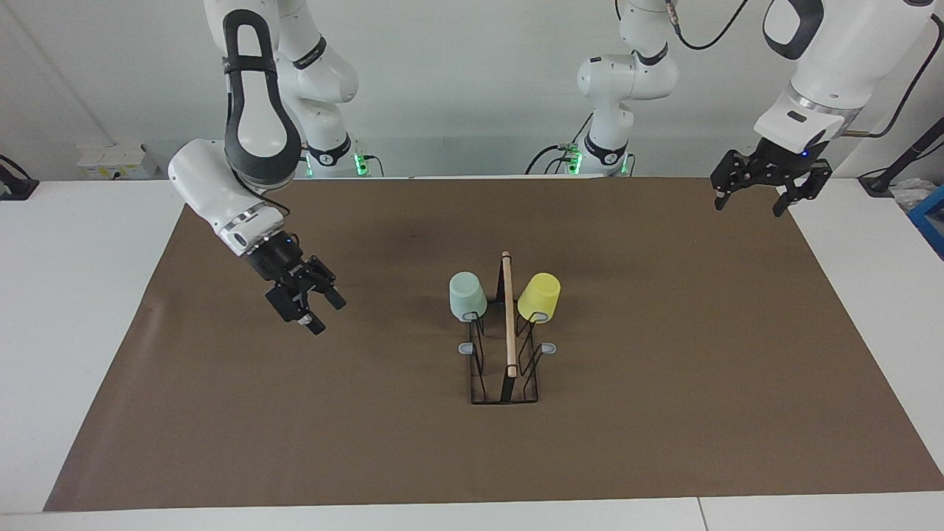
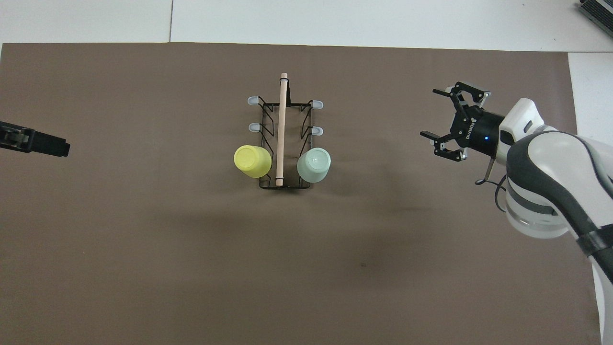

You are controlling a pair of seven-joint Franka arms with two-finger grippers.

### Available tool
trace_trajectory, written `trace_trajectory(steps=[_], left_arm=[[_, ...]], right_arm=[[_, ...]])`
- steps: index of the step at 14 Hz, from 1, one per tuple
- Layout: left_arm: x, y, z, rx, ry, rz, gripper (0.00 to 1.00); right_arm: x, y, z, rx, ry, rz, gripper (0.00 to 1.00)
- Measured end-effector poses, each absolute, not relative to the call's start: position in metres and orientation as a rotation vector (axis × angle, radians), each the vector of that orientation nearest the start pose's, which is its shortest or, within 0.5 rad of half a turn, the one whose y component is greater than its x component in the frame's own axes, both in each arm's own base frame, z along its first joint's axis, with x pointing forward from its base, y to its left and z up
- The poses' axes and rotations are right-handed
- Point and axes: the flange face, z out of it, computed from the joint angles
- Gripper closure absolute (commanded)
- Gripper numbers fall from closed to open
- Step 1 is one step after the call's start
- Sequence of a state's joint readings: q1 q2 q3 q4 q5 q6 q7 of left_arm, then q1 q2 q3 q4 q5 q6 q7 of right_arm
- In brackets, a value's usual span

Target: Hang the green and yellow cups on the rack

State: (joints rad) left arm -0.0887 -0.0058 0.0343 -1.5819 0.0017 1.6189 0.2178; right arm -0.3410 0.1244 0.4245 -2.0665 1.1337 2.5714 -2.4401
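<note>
Two hands are in the air and both hold nothing. The right hand (image 1: 308, 300) hangs with its fingers apart over the brown mat (image 1: 221, 413), toward the right arm's end of the surface and well apart from the rack (image 1: 504, 369). At the middle of the mat the green cup (image 1: 467, 296) and the yellow cup (image 1: 539, 296) sit mouth-down on the two prongs nearest to the robots, one on each side of the wooden rod (image 1: 508, 317), so the task looks finished. I think such plastic cups are light, stiff and a little smooth; a hold across the tapered wall would suit. The left hand (image 1: 760, 189) is open over the mat's left side. The prongs under both cups are hidden, and the overhead view cuts off most of the left hand.
</note>
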Motion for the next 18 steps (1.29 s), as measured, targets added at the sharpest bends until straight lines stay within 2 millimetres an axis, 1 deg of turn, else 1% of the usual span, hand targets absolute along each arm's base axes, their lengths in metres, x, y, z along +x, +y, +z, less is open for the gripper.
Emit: trace_trajectory(steps=[1, 2, 3, 5, 7, 10, 12, 15, 18], left_arm=[[0.556, -0.036, 0.626, -3.108, 0.429, -0.056, 0.0], [0.555, -0.04, 0.626, -3.108, 0.428, -0.048, 0.0], [0.553, -0.041, 0.626, -3.11, 0.425, -0.035, 0.0], [0.551, -0.038, 0.627, -3.111, 0.415, -0.026, 0.0], [0.549, -0.038, 0.628, -3.112, 0.413, -0.013, 0.0], [0.548, -0.036, 0.627, -3.113, 0.41, 0.005, 0.0], [0.547, -0.033, 0.627, -3.115, 0.393, 0.01, 0.0], [0.548, -0.029, 0.626, -3.12, 0.354, 0.012, 0.0], [0.547, -0.027, 0.625, -3.121, 0.344, 0.018, 0.0]], right_arm=[[0.597, 0.024, 0.414, 2.005, 2.082, 1.294, 0.0], [0.597, 0.023, 0.419, 2.065, 2.085, 1.246, 0.0], [0.598, 0.024, 0.428, 2.14, 2.077, 1.189, 0.0], [0.599, 0.021, 0.452, 2.311, 2.019, 1.07, 0.0], [0.597, 0.008, 0.47, 2.477, 1.943, 0.929, 0.0], [0.592, -0.002, 0.477, 2.696, 1.831, 0.684, 0.0], [0.589, -0.001, 0.485, 2.821, 1.724, 0.513, 0.0], [0.581, 0.002, 0.5, 3.008, 1.494, 0.339, 0.0], [0.564, 0.008, 0.52, 3.142, 1.238, 0.195, 0.0]])
